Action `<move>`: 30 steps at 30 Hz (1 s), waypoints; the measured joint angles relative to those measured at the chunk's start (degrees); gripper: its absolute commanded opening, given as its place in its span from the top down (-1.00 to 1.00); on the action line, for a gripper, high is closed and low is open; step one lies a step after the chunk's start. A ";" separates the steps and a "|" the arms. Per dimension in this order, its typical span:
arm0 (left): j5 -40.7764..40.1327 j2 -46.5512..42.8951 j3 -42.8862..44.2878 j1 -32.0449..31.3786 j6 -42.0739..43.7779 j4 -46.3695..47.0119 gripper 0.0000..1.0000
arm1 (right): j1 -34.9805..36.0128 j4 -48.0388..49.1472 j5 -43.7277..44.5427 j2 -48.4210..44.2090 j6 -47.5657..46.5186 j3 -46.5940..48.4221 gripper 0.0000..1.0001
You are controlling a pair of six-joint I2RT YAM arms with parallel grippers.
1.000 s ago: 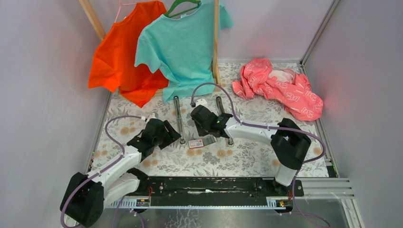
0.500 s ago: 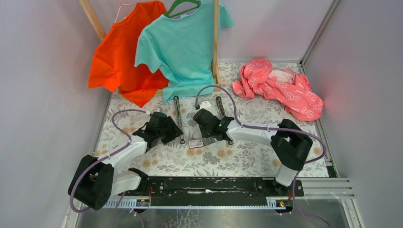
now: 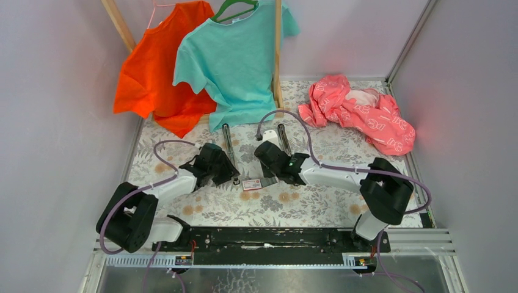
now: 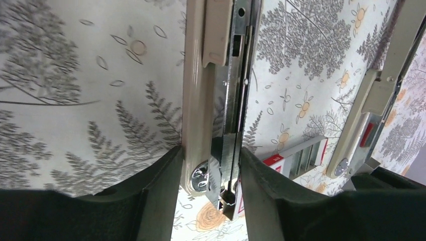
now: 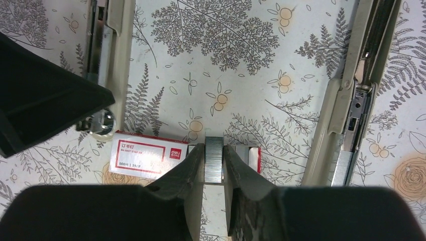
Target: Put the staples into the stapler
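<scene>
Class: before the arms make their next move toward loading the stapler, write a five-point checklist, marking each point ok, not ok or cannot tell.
1. The strip of staples is clamped in the right gripper: ok.
2. The left gripper straddles the left stapler at its end: ok.
3. The left gripper's hold is firm: cannot tell.
4. That stapler lies opened flat, its metal channel exposed: ok.
5. The strip is lined up with the channel: not ok, it is over the staple box.

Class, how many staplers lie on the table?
2. The left stapler lies between the left pincer's fingers; the right stapler lies beside the right pincer, right of the staple box. None appears hidden.
</scene>
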 measured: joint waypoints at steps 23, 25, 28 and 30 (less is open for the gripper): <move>-2.38 0.90 -2.19 -12.81 -14.91 6.75 -0.25 | 0.00 1.84 0.22 -3.26 0.04 -2.49 0.49; -2.49 0.55 -2.49 -13.44 -15.74 7.10 -0.31 | 0.00 1.81 0.22 -3.23 0.04 -1.84 0.49; -2.84 -1.05 -3.34 -13.68 -16.37 6.91 -0.40 | 0.00 1.88 0.20 -2.99 0.15 -0.46 0.50; -3.43 -3.15 -4.26 -13.68 -16.63 6.05 -0.44 | 0.00 1.90 -0.07 -2.54 0.35 0.55 0.50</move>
